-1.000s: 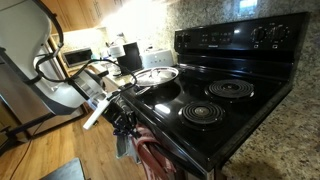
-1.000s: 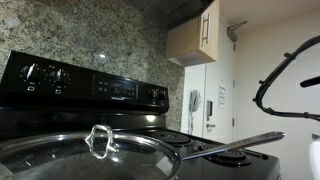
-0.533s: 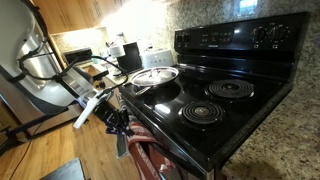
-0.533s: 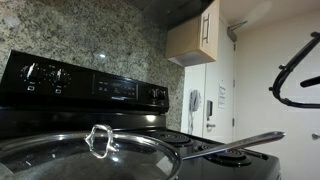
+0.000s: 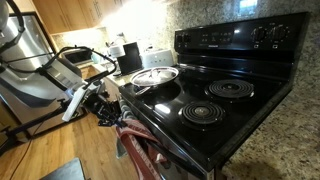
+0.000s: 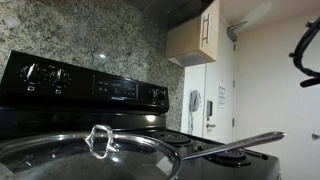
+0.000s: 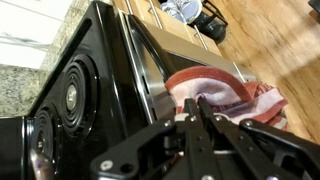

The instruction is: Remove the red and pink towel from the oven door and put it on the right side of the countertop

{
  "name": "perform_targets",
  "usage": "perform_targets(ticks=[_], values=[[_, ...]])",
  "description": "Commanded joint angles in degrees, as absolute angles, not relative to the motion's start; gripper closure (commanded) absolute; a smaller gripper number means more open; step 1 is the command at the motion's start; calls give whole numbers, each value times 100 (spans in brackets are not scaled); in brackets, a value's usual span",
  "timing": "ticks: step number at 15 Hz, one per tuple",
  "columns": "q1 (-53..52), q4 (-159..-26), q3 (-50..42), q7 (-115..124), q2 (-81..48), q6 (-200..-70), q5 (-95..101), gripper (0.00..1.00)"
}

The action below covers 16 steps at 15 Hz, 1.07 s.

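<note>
Clamped together on a pale fold of the towel (image 7: pixel 240 95): gripper (image 7: pixel 195 108) tips buried in red-and-pink cloth in the wrist view, no gap between the jaws. Same in an exterior view: gripper (image 5: pixel 107 112) out in front of the stove, towel (image 5: pixel 137 150) trailing from it, back and down along the oven door (image 7: pixel 185 45). Hard to say whether draped over the handle (image 7: pixel 150 70) just beside the gripper or hanging clear of it, with bunched cloth in the way.

Judging by the sag: soft, light, limp. No weight to speak of, nothing to break, nothing stiff to steer by. Likely to droop and swing below the grip, to catch or drag on the handle, and to slide out of the jaws if pinched by one thin layer only. Best taken by a gathered fold near the top edge, several layers thick, much as here.

For the next move: up and away from the door first, enough to clear the handle, then across. Keep the hanging tail off the burners (image 5: pixel 201 112) and the pan (image 5: pixel 155 76) beyond the gripper. Head for the bare countertop (image 5: pixel 290 135), well apart from the gripper, past the far side of the stove. Lower until resting mostly on the countertop before letting go; otherwise a risk of sliding off the polished edge. Nothing of gripper or towel in an exterior view low behind the pan (image 6: pixel 80 155).
</note>
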<state>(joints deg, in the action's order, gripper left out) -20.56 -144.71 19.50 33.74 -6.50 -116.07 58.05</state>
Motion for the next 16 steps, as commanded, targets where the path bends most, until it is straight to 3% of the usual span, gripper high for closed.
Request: perform_targets(ticks=[1,10,16], values=[[-2150,-14642,2074,3117,9,-11220,5431,99],[-2289,-14463,2279,2429,883,-10557,5079,99],[-2169,-14759,1920,1854,1685,-11889,4973,99]])
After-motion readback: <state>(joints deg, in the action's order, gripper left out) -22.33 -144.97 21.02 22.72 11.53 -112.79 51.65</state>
